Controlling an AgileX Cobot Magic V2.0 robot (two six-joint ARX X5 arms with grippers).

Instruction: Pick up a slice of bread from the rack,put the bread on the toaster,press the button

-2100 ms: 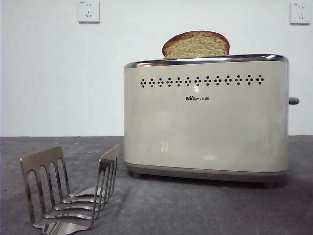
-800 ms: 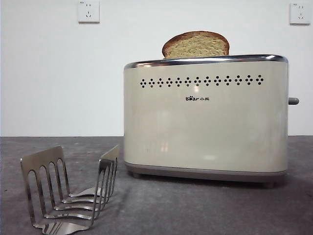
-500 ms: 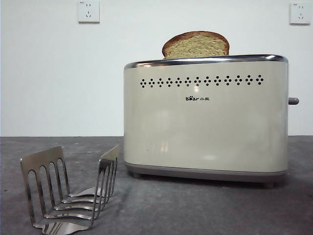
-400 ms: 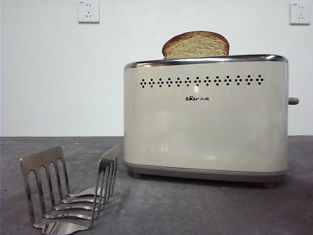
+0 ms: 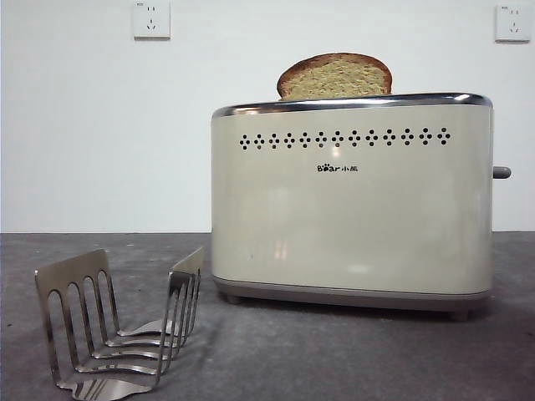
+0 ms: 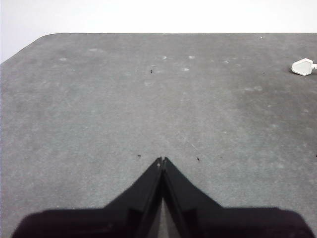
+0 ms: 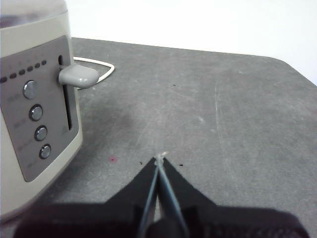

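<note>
The slice of bread [image 5: 335, 77] stands upright in the top of the cream toaster [image 5: 351, 200], its rounded top showing above the chrome rim. The steel rack [image 5: 117, 330] stands empty at the front left. The grey lever button [image 5: 501, 172] sticks out of the toaster's right end; in the right wrist view the button [image 7: 78, 76] is near the top of its slot on the toaster's end [image 7: 34, 109]. My right gripper [image 7: 160, 159] is shut and empty over the table beside that end. My left gripper [image 6: 162, 160] is shut and empty over bare table.
Two white wall sockets [image 5: 151, 19] [image 5: 512, 22] are on the back wall. A white power cord [image 7: 101, 74] runs behind the toaster. A white plug [image 6: 302, 66] lies on the grey table far from my left gripper. Four round knobs [image 7: 35, 113] line the toaster's end.
</note>
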